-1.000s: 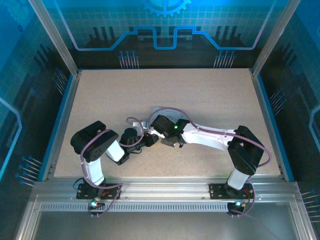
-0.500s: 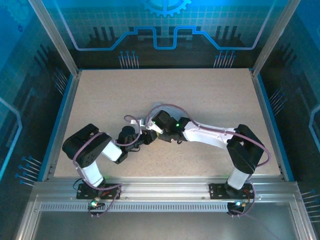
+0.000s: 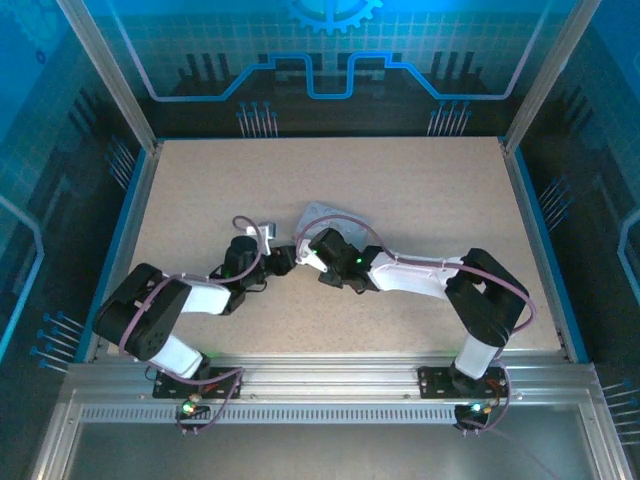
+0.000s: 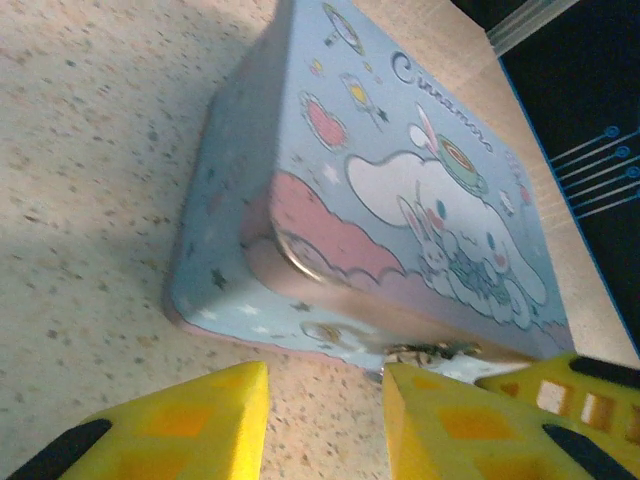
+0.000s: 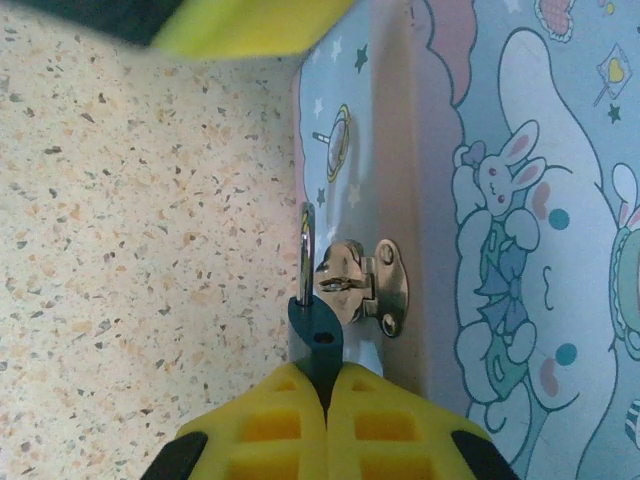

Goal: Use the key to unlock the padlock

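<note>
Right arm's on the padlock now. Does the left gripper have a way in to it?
Probably not cleanly. The right gripper is shut on the padlock, covering its lower body; just its shackle and top stand free at the hasp. The left gripper is open nearby.

Padlock (image 5: 316, 326) on hasp (image 5: 368, 284) of tin (image 5: 520, 180); tin at table (image 3: 430, 185) centre.

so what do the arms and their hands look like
The left arm and right arm have white links, black joints and looping purple cables; a green light glows on the right wrist. The left hand and right hand have yellow waffle-moulded fingers with black patches.
</note>
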Robot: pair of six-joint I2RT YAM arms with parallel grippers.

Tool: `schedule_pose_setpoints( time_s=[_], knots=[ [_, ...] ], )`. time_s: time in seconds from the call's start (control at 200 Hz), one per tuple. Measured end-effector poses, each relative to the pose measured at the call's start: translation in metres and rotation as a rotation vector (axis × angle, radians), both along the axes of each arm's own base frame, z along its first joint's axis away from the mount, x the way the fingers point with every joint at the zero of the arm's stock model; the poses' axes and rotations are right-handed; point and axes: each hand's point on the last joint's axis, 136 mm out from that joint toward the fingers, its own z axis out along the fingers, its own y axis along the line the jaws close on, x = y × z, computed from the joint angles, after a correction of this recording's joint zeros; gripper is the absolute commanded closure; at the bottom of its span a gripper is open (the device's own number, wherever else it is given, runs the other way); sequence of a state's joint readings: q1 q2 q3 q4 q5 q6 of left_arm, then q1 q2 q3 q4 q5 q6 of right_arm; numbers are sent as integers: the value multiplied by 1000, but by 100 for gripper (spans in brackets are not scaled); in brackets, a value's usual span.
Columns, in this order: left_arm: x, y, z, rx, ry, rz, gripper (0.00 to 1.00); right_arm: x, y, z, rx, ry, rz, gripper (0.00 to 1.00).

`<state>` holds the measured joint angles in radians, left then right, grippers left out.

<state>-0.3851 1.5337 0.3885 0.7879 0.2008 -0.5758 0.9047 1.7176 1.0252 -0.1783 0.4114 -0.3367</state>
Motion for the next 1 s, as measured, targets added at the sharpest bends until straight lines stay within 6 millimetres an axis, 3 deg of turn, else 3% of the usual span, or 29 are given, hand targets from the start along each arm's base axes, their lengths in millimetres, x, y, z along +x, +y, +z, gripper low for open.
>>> schedule_pose_setpoints(
  time_s=[0.36, 0.545, 0.65, 0.74, 0.87, 1.0],
  knots=[
    [27, 13, 4, 31, 12, 37, 65, 8, 10, 10, 26, -63, 31, 100],
    [29, 17, 3, 35, 21, 40, 65, 6, 11, 13, 39, -53, 29, 100],
    [25, 22, 3, 56, 34, 38, 64, 0, 12, 27, 90, -37, 8, 100],
    [20, 28, 15, 76, 28, 40, 64, -4, 14, 49, 165, -22, -31, 100],
    [11, 40, 46, 101, -23, 61, 62, -13, 23, 85, 313, 8, -112, 100],
    [-4, 54, 71, 141, -54, 91, 60, -33, 37, 99, 452, 92, -190, 100]
  ],
)
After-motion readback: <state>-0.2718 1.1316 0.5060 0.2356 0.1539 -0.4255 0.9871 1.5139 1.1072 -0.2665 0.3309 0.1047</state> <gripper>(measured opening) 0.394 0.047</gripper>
